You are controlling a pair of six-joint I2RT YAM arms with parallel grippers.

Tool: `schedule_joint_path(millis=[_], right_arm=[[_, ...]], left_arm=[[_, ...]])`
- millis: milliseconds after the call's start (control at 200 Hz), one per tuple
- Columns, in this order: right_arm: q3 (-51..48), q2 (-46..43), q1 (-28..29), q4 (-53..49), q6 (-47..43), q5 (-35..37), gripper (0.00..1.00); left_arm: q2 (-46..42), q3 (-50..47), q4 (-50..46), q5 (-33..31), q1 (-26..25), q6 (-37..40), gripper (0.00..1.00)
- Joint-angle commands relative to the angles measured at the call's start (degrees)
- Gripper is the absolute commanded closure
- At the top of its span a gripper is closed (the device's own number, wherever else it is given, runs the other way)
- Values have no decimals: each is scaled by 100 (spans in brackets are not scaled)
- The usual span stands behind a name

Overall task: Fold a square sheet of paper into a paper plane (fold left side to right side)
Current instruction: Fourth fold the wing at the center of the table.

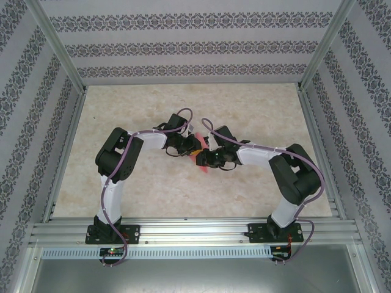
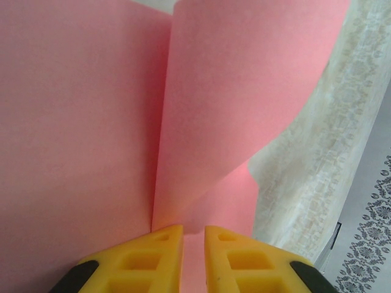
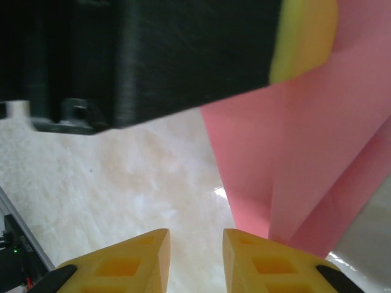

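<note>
Left hand [image 2: 193, 259] is pinching the sheet [image 2: 79, 122]. Its yellow fingers [image 2: 162, 256] stand almost together, with pink showing in the slit between them. From that pinch the sheet rises in two layers: one lies flat on the left, the other curls over to the right along a soft bend that does not look pressed into a crease.

Right hand [image 3: 195, 262] is spread a little and holds nothing. Bare tabletop [image 3: 122, 183] shows through its gap, and the sheet's lower corner hangs just beside its finger on the right of that view. Seen from above, both hands meet near the middle of the tabletop with the sheet between them, apparently lifted off the surface.

The sheet looks thin, very light and limp. Held at one spot it will likely droop, curl and swing with any motion. It should bend with almost no force, so a stray squeeze could leave a wrong crease, and pulling the two hands apart could tear it or slip it out of the smooth pads.

The best place for a second hold is probably the free corner nearest the right hand. A shallow bite at the edge there would stay well clear of the line where the fold should fall.
</note>
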Motion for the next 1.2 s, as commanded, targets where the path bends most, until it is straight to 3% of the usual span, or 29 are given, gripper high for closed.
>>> schedule_joint_path(millis=[0, 545, 1194], right_arm=[[72, 94, 7, -176, -126, 174, 71], [-200, 63, -41, -194, -151, 291, 71], [-410, 6, -72, -501, -164, 439, 80]], left_arm=[[168, -182, -408, -400, -56, 123, 81], [195, -172, -428, -406, -51, 132, 81], [209, -149, -462, -433, -50, 148, 81]])
